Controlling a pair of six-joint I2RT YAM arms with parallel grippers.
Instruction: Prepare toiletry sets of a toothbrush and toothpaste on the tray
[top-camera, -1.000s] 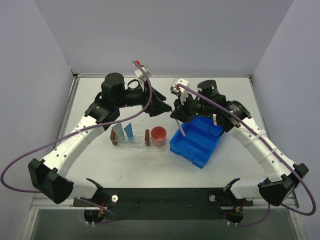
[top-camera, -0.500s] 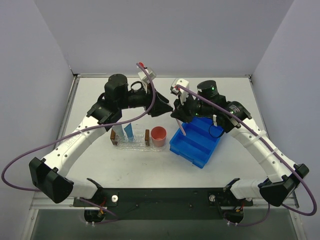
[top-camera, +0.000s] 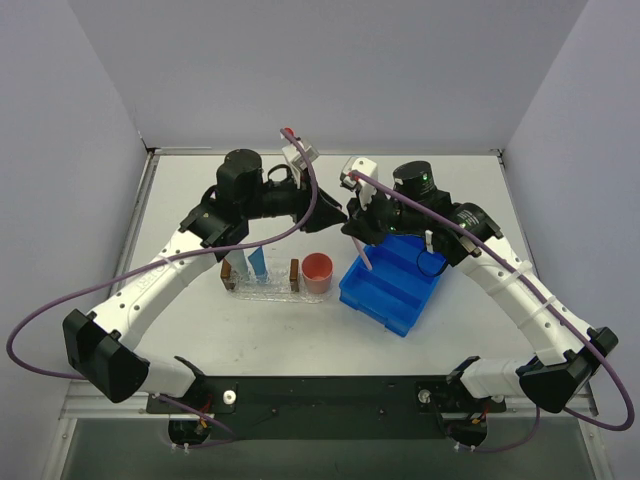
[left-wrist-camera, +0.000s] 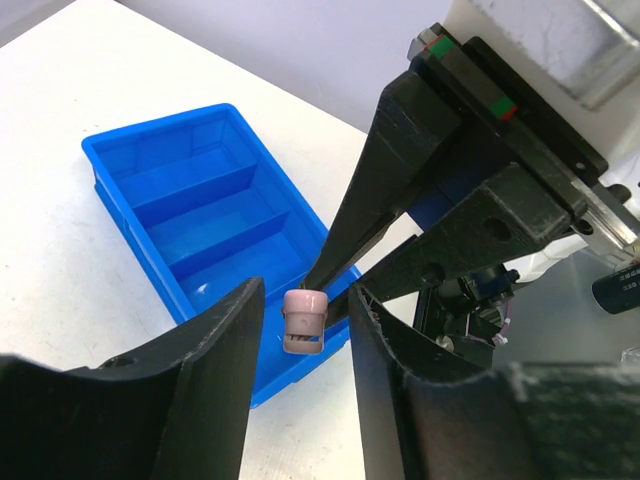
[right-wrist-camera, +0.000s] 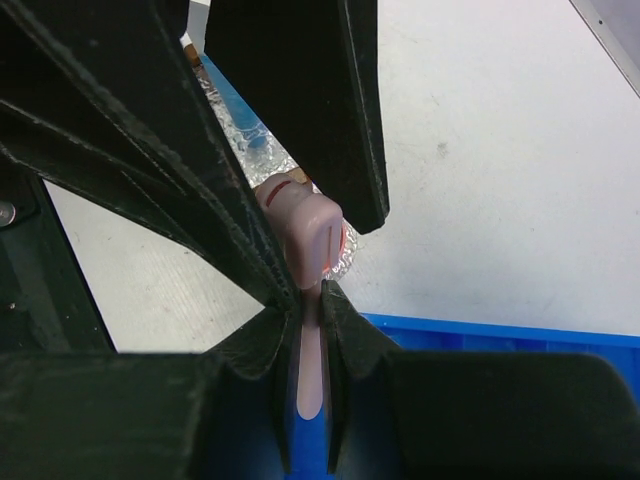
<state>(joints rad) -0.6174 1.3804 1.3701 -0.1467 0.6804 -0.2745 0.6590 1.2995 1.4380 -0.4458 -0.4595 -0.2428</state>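
Observation:
My right gripper (right-wrist-camera: 308, 300) is shut on the pink toothbrush (right-wrist-camera: 312, 250), holding it above the near corner of the blue bin; its handle hangs down in the top view (top-camera: 364, 256). The left gripper (left-wrist-camera: 305, 294) is open, its jaws standing either side of the toothbrush head (left-wrist-camera: 303, 320) with a small gap on each side. The clear bumpy tray (top-camera: 268, 291) lies left of centre. Two toothpaste tubes rest on it, a light blue one (top-camera: 259, 263) and a whitish-grey one (top-camera: 237, 266).
A pink cup (top-camera: 318, 272) stands at the tray's right end, close under both grippers. The blue divided bin (top-camera: 395, 287) sits right of it, seen from the left wrist too (left-wrist-camera: 190, 200). Two small brown blocks (top-camera: 294, 271) stand on the tray.
The left arm has barely moved beside the right gripper, but its jaws have narrowed round the toothbrush head. The right arm and toothbrush have stayed put.

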